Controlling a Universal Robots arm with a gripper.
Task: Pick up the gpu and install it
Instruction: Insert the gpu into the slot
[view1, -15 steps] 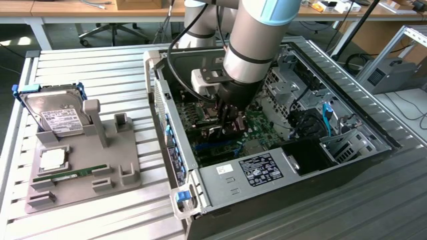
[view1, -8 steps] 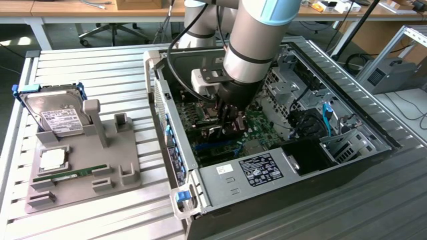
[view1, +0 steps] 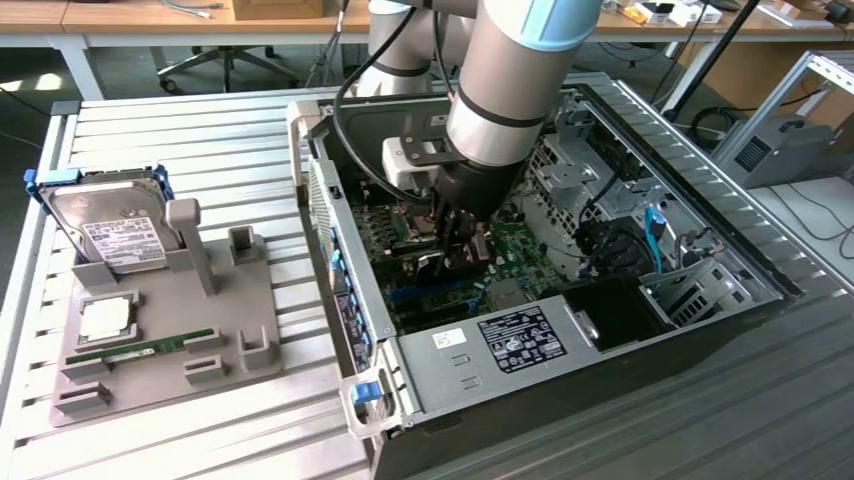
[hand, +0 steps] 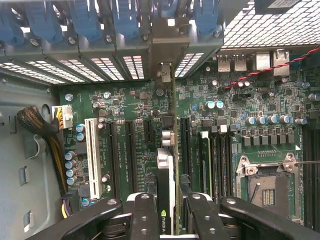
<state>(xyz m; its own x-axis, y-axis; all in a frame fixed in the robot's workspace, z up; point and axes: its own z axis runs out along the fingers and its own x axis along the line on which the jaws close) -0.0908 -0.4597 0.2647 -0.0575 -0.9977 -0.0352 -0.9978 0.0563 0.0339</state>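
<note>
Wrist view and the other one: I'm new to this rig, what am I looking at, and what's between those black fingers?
The exterior view comes from a camera off the arm: a robot arm reaches down into an open computer case. At that view's left, a grey holder carries a hard drive and a memory stick. The wrist view comes from a camera on the wrist, looking past the gripper at the green motherboard. The gripper is shut on the gpu, seen edge-on over the slots. Whether it is seated, I cannot tell.
</note>
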